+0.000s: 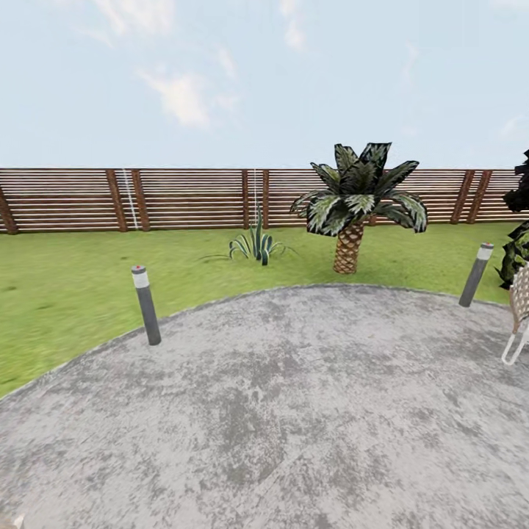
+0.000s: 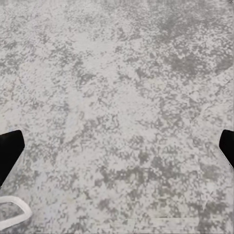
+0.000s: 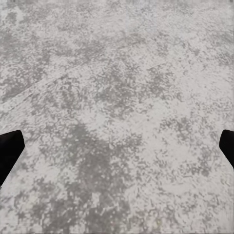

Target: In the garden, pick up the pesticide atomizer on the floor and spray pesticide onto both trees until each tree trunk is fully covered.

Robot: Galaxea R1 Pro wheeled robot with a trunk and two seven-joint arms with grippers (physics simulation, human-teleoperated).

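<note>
Over grey paving (image 1: 294, 411): both grippers' fingers (image 2: 9, 151) (image 3: 9, 148) spread wide, empty. Palm (image 1: 349, 220) at 12 o'clock; wicker chair, possibly (image 1: 520, 308), at 3.

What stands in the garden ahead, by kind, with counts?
Grey bollard posts: 2
Short palm: 1
Spiky low plant: 1
Dark shrub at right edge: 1
Wicker chair, partly cut off: 1
Total: 6
</note>
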